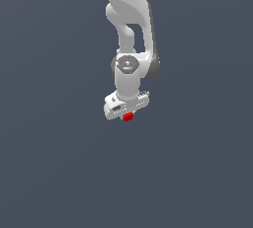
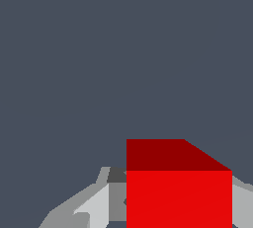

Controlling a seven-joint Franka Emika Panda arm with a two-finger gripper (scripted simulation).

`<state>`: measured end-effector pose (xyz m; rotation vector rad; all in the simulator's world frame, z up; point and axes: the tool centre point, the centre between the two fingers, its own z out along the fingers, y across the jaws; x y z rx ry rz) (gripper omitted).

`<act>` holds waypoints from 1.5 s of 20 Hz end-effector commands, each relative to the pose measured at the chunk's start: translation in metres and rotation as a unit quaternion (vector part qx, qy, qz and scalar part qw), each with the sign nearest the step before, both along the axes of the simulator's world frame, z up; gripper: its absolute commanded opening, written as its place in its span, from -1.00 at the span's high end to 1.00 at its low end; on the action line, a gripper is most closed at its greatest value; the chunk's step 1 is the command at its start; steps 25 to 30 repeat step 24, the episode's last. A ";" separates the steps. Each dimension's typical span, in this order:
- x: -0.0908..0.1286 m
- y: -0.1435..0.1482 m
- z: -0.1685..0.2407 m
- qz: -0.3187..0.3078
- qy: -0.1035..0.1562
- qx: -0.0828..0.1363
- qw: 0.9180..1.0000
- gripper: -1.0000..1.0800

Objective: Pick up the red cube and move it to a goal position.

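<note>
Wrist view is showing the cube [image 2: 179,192] sitting between the end effector's [image 2: 168,207] fingers, which are clamping it. No goal marker is showing anywhere.

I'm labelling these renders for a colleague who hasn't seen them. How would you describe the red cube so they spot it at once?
Follow the white robot arm down to its gripper. The red cube sits right under it, between the fingers. It is the only bright red thing against the plain grey-blue background.
</note>
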<state>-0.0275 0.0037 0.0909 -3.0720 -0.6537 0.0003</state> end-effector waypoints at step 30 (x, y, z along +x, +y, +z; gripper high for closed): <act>0.076 0.033 0.117 0.000 0.000 0.000 1.000 1.00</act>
